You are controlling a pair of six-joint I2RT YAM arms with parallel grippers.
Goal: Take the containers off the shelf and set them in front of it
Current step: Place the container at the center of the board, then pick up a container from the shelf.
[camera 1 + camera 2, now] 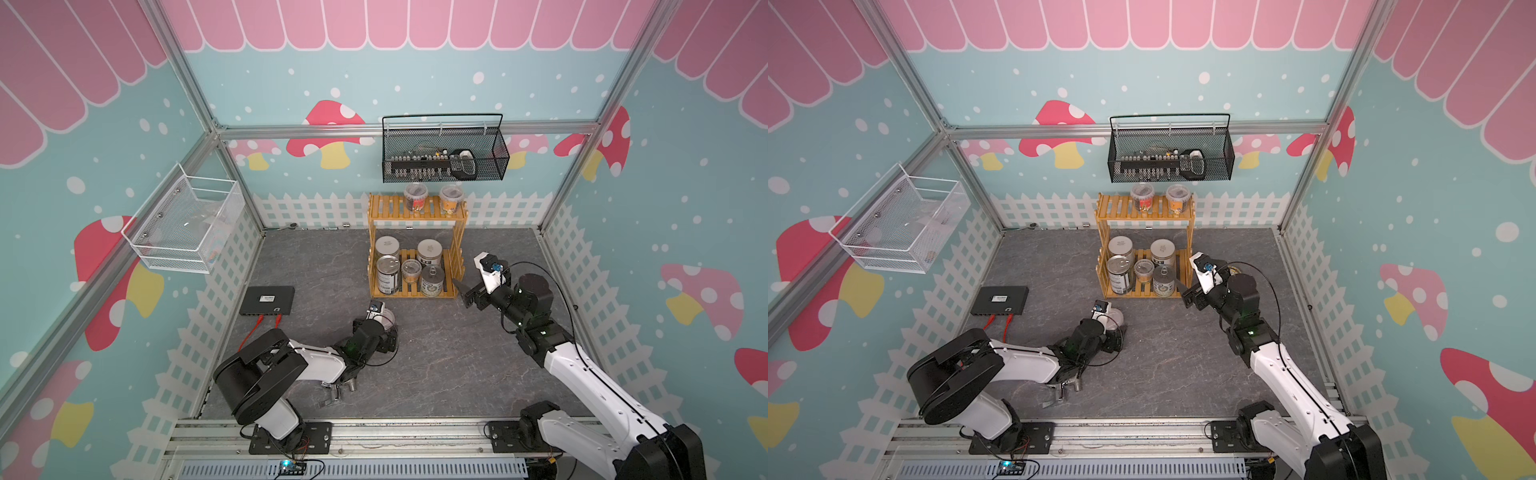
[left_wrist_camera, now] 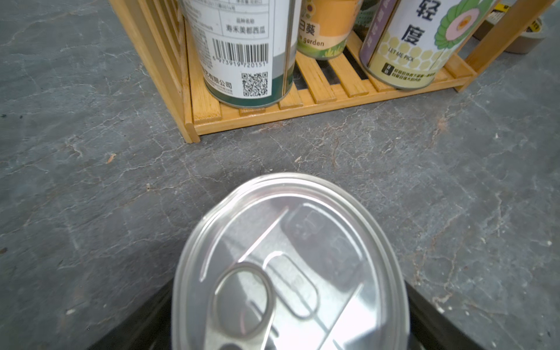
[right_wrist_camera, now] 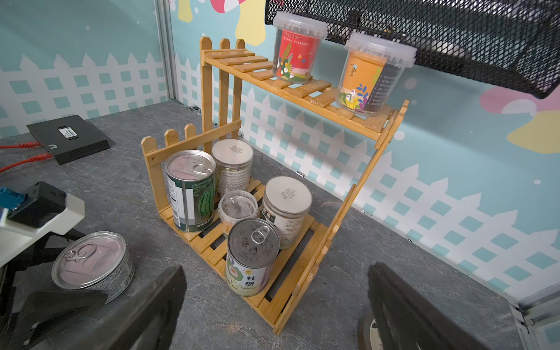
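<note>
Top views both show one of the eight containers off the shelf [image 1: 386, 208]. A short can [image 1: 390, 319] stands upright on the table [image 1: 436, 357], in front of the shelf's left corner and apart from it. My left gripper [image 1: 390, 330] straddles this can, one finger on each side. I cannot tell whether the fingers press its wall or stand clear of it. I judge the placement done, with only the retreat left for this item.

Seven containers are left on the shelf:
- **Lower tier, from the left:** a tall can [image 3: 189, 188] stands at the front with a white-lidded jar [image 3: 233, 163] behind it. A small clear jar [image 3: 238, 209] sits in the middle. A second white-lidded jar [image 3: 286, 206] follows, with a flower-label can [image 3: 251, 257] in front of it.
- **Upper tier, toward its right end:** a red-label jar [image 3: 298, 51] and an orange-label jar [image 3: 375, 75] stand side by side.

My right gripper [image 1: 463, 293] is spread wide and empty, beside the shelf's right front corner, near the flower-label can.
</note>
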